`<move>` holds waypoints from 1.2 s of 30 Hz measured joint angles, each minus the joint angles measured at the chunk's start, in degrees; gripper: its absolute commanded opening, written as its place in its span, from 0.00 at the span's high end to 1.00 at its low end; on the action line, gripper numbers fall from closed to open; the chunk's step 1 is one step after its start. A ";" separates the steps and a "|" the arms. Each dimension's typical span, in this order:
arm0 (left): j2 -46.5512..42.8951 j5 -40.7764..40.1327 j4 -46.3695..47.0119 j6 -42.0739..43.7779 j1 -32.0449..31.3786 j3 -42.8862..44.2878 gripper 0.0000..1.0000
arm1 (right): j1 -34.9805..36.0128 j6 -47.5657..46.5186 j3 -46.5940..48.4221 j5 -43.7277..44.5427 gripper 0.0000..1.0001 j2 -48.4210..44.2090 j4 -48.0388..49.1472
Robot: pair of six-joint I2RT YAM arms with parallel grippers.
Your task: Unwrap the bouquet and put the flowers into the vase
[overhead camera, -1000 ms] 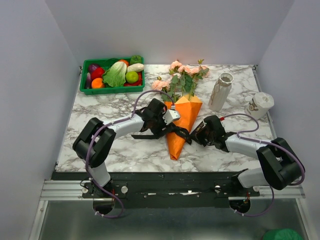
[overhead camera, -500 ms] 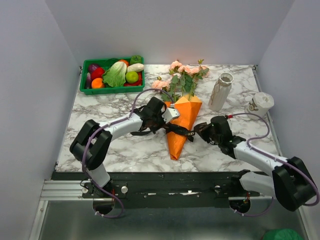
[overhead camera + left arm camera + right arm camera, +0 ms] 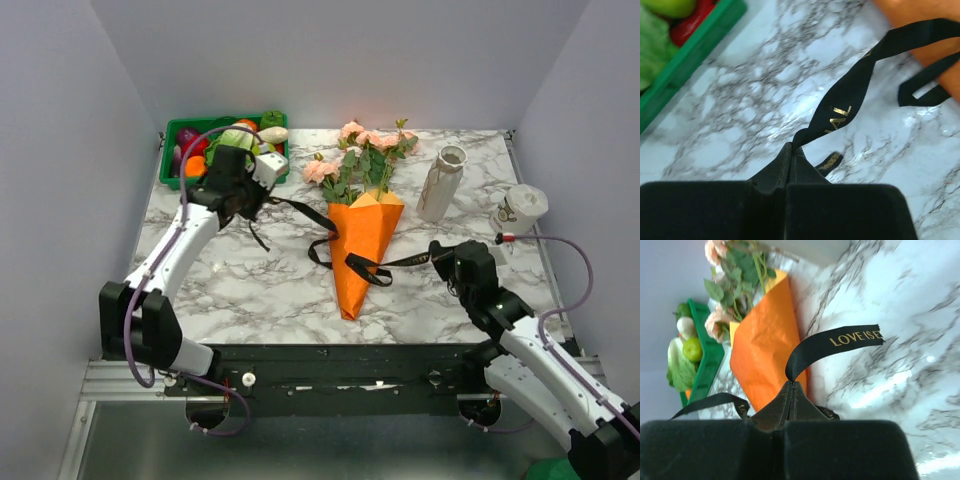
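Black ribbon [image 3: 840, 112] spanning marble [image 3: 250, 290], bouquet [image 3: 365, 245] in mid-table

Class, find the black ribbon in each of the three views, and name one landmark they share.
Top external: black ribbon stretched across mid-picture, crossing the orange paper cone.
Left wrist: ribbon rises from bottom centre to upper right.
Right wrist: ribbon at centre, lettered end pointing right.
Shared landmark: the orange paper cone.

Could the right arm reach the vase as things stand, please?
Likely within reach, but not free: the right gripper is shut on the ribbon; nothing stands between it and the vase.
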 measured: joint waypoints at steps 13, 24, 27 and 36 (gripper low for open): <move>-11.21 -3.76 -4.83 0.57 26.93 0.24 0.01 | -3.85 -3.89 15.56 18.93 0.26 -10.16 -21.20; -8.22 12.31 -14.62 -0.70 13.84 14.34 0.01 | -3.96 -17.57 24.15 18.80 0.03 0.74 -23.56; -6.16 16.87 -13.33 -1.95 6.73 16.00 0.01 | -3.67 -22.93 24.15 14.16 0.02 3.06 -21.09; 17.42 28.74 -10.51 1.84 -1.86 23.54 0.01 | -1.70 -32.24 21.29 6.08 0.05 2.62 -14.16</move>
